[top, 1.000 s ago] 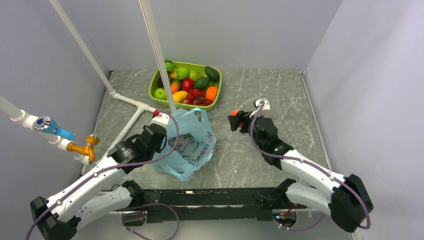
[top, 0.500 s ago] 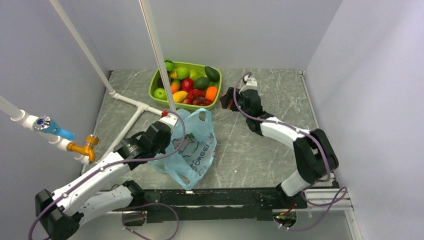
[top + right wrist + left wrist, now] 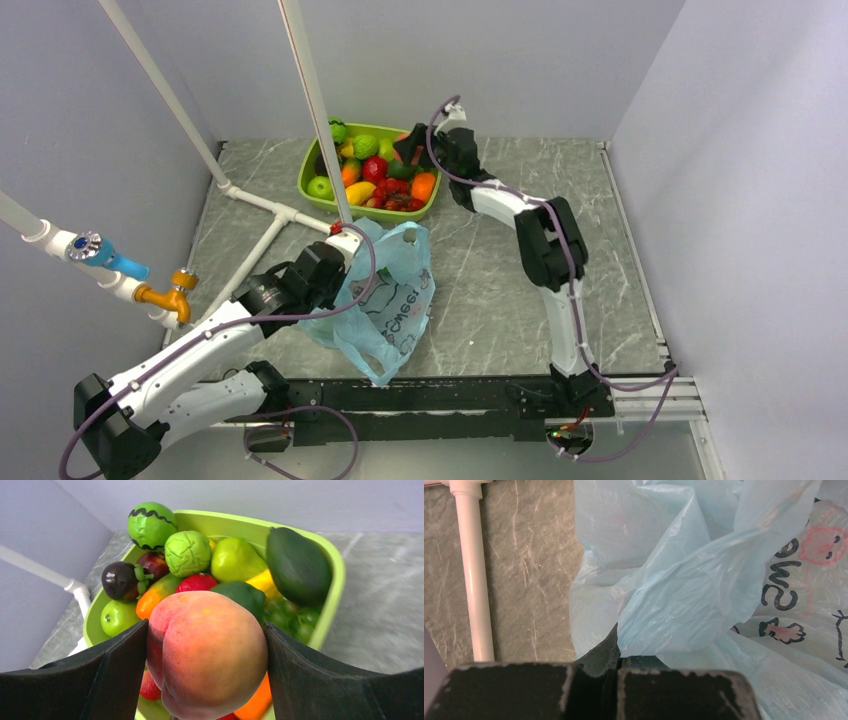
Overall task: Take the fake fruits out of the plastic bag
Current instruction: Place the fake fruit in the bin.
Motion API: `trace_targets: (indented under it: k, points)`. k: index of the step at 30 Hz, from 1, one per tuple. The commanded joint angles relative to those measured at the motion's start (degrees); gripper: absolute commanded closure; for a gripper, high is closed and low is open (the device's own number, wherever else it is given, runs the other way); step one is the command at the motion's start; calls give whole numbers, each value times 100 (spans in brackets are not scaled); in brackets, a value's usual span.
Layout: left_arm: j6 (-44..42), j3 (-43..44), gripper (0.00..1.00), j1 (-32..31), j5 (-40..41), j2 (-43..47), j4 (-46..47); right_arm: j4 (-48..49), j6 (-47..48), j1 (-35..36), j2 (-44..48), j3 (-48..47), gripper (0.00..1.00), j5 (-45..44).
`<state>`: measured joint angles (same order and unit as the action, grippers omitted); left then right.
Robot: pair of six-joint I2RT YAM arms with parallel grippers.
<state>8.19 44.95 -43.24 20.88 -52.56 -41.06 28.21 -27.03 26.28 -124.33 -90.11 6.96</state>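
Top view: your plastic bag (image 3: 385, 295), pale blue, crinkled and dark-lettered, lay on the surface (image 3: 500, 290).
Left wrist: your left pincer (image 3: 616, 680) was clamped on a bag fold.
Right wrist: your right pincer (image 3: 205, 626) gripped a glossy pink-orange peach (image 3: 207, 655) over the green tray (image 3: 330, 605).

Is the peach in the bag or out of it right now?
Out. The right gripper holds the peach between its fingers over the tray of fruit, well apart from the bag.
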Motion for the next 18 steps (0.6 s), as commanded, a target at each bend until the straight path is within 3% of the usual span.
trace_targets:
  k: [1, 3, 7, 11, 18]
  points:
    - [-72, 179, 100, 20, -70, 81, 153, -250, -47, 14, -868, -1571, 97, 424]
    - [-80, 189, 100, 22, -90, 79, 152, -570, 36, 45, -1299, -2272, 95, 385]
    - [-84, 170, 100, 24, -97, 107, 160, -1123, 182, 110, -2055, -3581, 81, 227]
    - [-98, 164, 100, 20, -134, 146, 176, -1243, 247, 182, -2473, -4018, 52, 100]
    - [-110, 153, 100, 25, -178, 219, 197, -1575, 522, 310, -2539, -4158, 12, -128]
